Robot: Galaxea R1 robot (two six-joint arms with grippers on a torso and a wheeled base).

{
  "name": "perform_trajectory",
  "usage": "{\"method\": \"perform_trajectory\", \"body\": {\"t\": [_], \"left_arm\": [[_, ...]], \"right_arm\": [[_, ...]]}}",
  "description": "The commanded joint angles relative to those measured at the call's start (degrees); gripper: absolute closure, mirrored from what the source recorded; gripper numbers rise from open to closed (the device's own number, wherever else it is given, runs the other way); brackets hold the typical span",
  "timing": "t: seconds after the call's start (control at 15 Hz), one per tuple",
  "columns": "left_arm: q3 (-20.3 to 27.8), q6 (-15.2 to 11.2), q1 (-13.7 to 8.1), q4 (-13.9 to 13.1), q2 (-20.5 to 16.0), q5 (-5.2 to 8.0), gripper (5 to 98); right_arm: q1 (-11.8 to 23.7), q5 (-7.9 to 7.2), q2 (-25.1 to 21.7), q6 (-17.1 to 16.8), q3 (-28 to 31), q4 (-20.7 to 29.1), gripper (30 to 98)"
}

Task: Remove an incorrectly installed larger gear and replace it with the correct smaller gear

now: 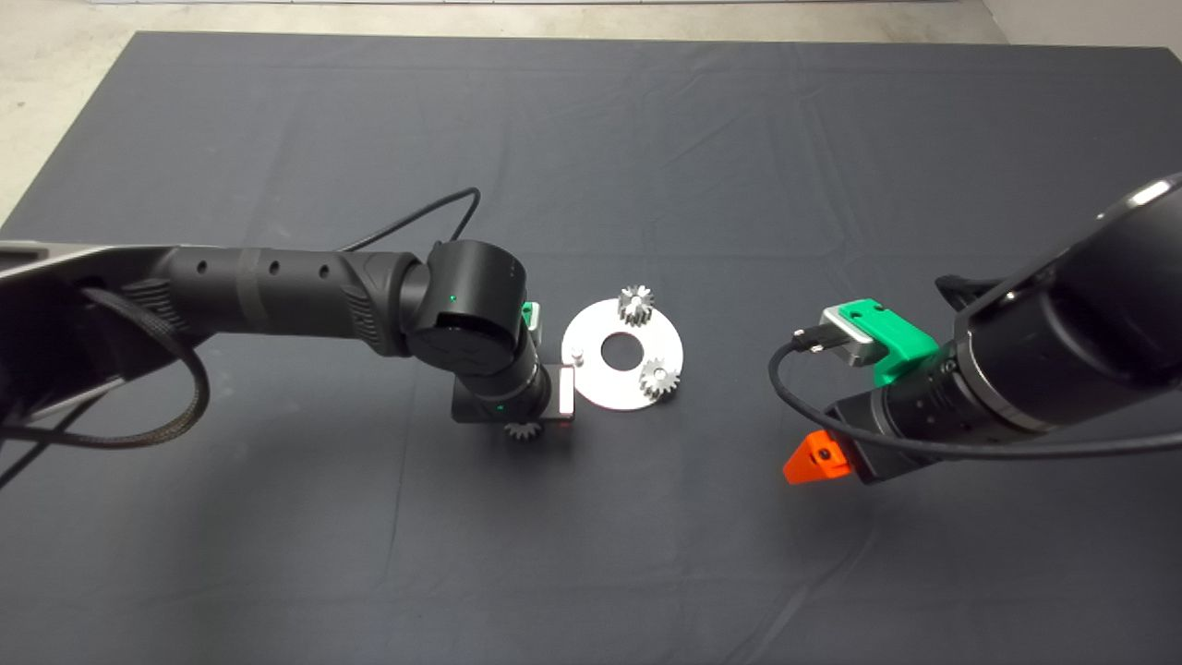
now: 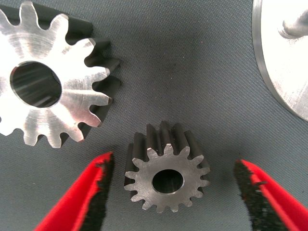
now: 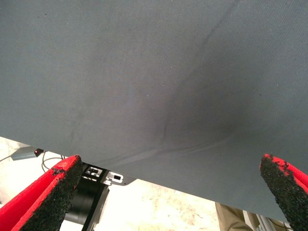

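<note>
In the left wrist view my left gripper is open, with its fingers on either side of the smaller gear, which lies flat on the mat. They are not touching it. The larger gear lies flat on the mat close beside it. An edge of the round silver plate with a bare peg shows nearby. In the head view the left gripper hangs just left of the plate. One gear edge peeks from under it. My right gripper is open and empty, above the mat right of the plate.
Two small gears sit on pegs on the plate, and a bare peg stands at its left side. The plate has a centre hole. The right wrist view shows the mat edge and the floor beyond.
</note>
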Motion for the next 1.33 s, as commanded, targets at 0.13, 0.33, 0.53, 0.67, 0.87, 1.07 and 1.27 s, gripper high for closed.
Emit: {"method": "perform_trajectory", "body": {"t": [0.13,0.33,0.53,0.67,0.87,1.07,1.27], "left_arm": [[-0.02,0.40,-0.65,0.69,-0.09,1.10,42.4],[-0.02,0.40,-0.65,0.66,0.00,1.10,46.0],[-0.02,0.40,-0.65,0.66,0.00,1.10,47.5],[-0.11,0.49,-0.65,0.68,-0.18,1.10,52.1],[-0.03,0.49,-0.65,0.66,-0.09,1.19,54.7],[-0.11,0.49,-0.65,0.66,0.08,1.19,58.1],[-0.11,0.58,-0.65,0.66,-0.09,1.19,61.3]], "right_arm": [[1.36,-1.89,-0.34,0.01,0.52,1.25,30.8],[1.36,-1.89,-0.34,0.01,0.52,1.30,30.8],[1.36,-1.89,-0.34,0.01,0.52,1.30,30.8],[1.36,-1.89,-0.34,0.01,0.43,1.24,30.8],[1.36,-1.89,-0.34,0.01,0.43,1.29,30.8],[1.36,-1.89,-0.34,0.01,0.43,1.30,30.8],[1.36,-1.89,-0.34,0.01,0.43,1.22,30.8]]}}
